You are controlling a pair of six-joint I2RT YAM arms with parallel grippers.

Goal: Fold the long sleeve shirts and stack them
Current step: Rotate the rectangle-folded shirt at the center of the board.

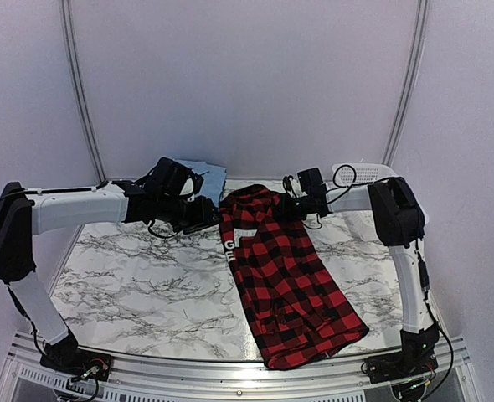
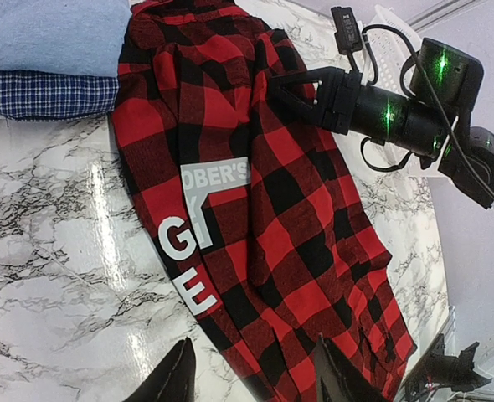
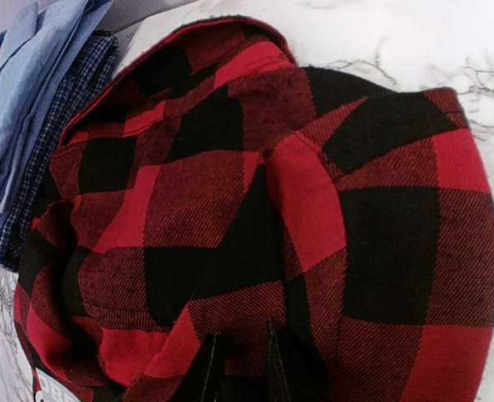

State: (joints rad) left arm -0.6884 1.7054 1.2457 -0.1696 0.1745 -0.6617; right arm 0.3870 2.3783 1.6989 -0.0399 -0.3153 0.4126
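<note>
Plaid shirt: The plaid shirt (image 1: 285,285) lies in a long, narrow strip on the marble table (image 1: 138,276). It runs from its collar end at 12 o'clock to its hem near the 5 o'clock edge, with its white letters (image 2: 198,243) facing up.

Right gripper: The right gripper (image 3: 240,362) is at the collar end. Its fingers are drawn close and appear to be clamped on a raised fold of cloth, though the fabric hides the tips.

Left gripper: The left gripper (image 2: 254,352) hovers over the shirt's 9 o'clock edge, near the letters. Its fingers are apart and hold nothing.

Handling: The flannel looks soft and limp, light enough for one pinch but likely to sag and drag. It should grip well rather than slip. The collar corners and the hem corners look like the best places to take hold, one arm on each, so the fold comes over flat.

Stack: The light blue shirt (image 2: 54,33) rests folded on the checked shirt (image 2: 46,92) at 11 o'clock, touching the plaid collar.

Obstacles: A white basket (image 1: 360,173) sits at 1 o'clock behind the right arm. The two wrists are close together at the far edge, so they could crowd each other.
</note>
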